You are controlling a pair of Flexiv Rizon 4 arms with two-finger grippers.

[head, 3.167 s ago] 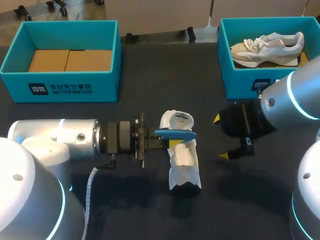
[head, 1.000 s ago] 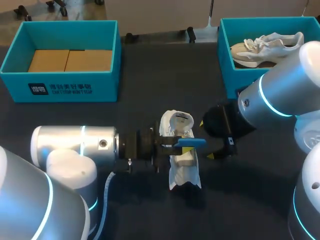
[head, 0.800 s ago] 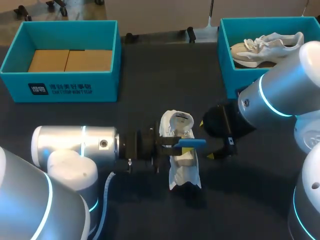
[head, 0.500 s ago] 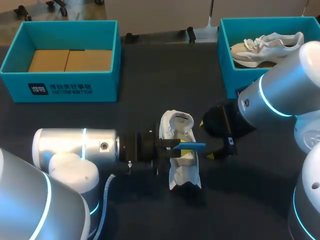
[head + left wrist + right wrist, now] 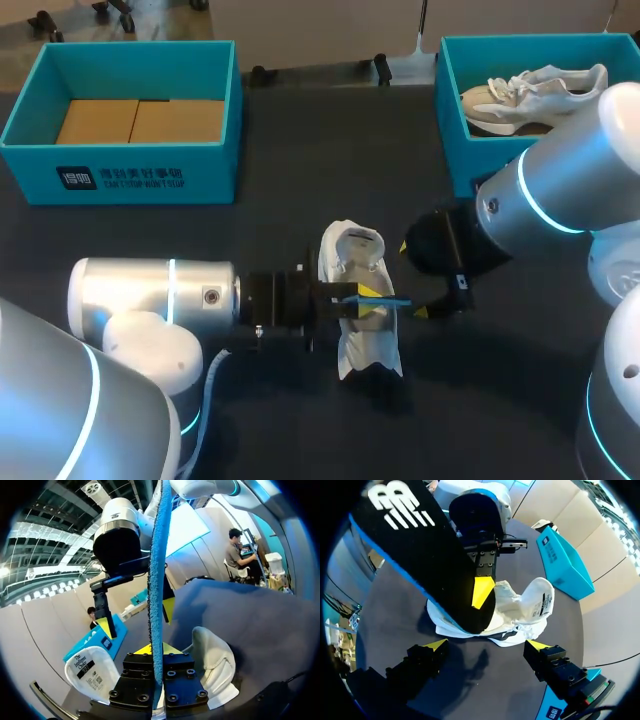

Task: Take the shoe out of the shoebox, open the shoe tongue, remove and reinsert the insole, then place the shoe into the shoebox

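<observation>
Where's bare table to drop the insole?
Bare: table between left box and right box, and the strip between left box and left arm. Crowded around the shoe: left claw with insole over it, right claw beside.

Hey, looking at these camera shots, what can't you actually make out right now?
1. Head view: the white shoe's opening is partly covered by the insole clamped in the left pincer. Whether the insole touches the shoe is unclear.
2. Left wrist view: the insole shows edge-on, so neither face is visible.
3. Head view: part of the second shoe and of the right shoebox is hidden by the right arm.
</observation>
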